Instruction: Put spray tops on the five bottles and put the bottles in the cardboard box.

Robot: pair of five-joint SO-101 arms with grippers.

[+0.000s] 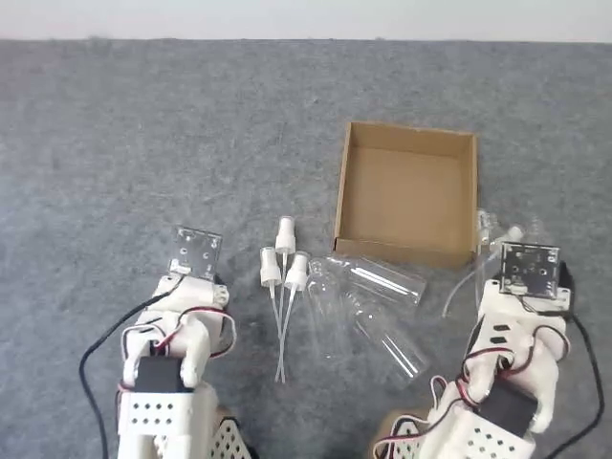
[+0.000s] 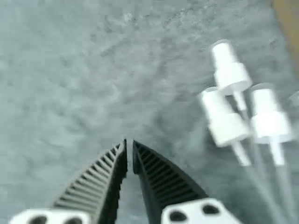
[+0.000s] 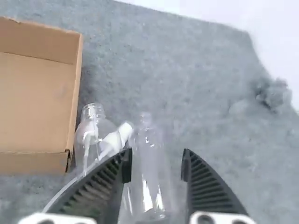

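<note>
A: Bottles lie by the cardboard box; a clear bottle sits between the right gripper's spread jaws. Close squarely on its body, I'd say.

B: Left gripper, jaws together, hangs beside three spray tops. From above the arm covers that bottle; the wrist view shows its neck.

Grey carpet-like surface runs back to a pale wall under even light

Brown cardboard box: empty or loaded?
Empty. The brown cardboard box has a bare floor; the clear plastic bottles lie outside it.
</note>
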